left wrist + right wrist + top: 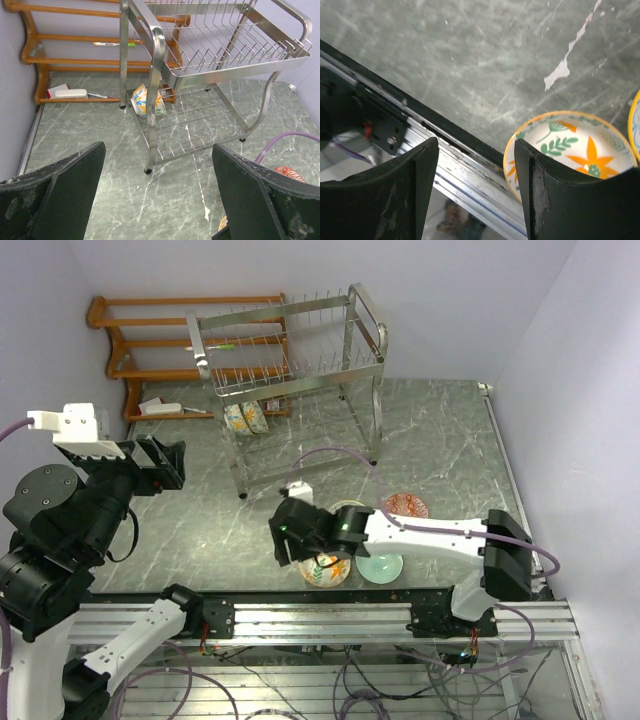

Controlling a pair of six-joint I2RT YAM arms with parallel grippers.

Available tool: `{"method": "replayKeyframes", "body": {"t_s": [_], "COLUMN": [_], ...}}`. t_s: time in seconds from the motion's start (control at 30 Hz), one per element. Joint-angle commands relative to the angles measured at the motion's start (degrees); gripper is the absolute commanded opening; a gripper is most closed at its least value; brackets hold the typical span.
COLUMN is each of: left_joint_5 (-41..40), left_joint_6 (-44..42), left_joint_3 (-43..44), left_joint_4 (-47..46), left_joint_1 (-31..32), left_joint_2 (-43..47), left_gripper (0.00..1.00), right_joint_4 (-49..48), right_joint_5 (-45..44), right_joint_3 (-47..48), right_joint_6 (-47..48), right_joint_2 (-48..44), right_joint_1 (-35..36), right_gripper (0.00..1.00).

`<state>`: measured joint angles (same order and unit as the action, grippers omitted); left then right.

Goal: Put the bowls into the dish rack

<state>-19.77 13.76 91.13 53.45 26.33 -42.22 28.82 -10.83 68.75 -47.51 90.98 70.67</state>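
The steel dish rack (290, 350) stands at the back centre and also shows in the left wrist view (225, 60). A floral bowl (245, 418) stands on edge in its lower tier (146, 100). An orange-flowered bowl (325, 570) lies at the table's near edge beside a plain mint bowl (381, 567). A red-patterned bowl (405, 505) lies behind them. My right gripper (300, 545) is open and empty; one finger (545, 190) hangs over the orange-flowered bowl's (570, 150) left rim. My left gripper (165, 462) is open and empty, raised at the left (157, 155).
An orange-brown wooden shelf rack (150, 340) stands at the back left against the wall, with a white object (70, 93) on its low shelf. The metal rail (445, 165) runs right under my right gripper. A purple cable (330, 455) loops over the table by the rack's legs.
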Motion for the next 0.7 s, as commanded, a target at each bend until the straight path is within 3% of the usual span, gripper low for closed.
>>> {"method": "replayKeyframes", "body": {"t_s": [0.0,0.23,0.67], "left_joint_5": [0.6,-1.0,-2.3], "left_joint_6": [0.3,0.1,0.6], "left_joint_3": [0.9,1.1,0.4], "left_joint_4": [1.2,2.3,2.3], "left_joint_1": [-0.4,-0.4,-0.4], "left_joint_2": [0.7,1.5,1.3], "left_gripper": [0.99,0.99,0.99], "right_joint_4": [15.2,21.6,16.8], "right_joint_5": [-9.6,-13.2,-10.6], "right_joint_3": [5.7,7.7,6.0], "right_joint_6": [-0.7,-5.6,-1.8], "right_joint_2": [5.5,9.0,12.5], "right_joint_1": [5.7,7.7,7.7], "right_gripper": [0.62,0.61,0.5]}}
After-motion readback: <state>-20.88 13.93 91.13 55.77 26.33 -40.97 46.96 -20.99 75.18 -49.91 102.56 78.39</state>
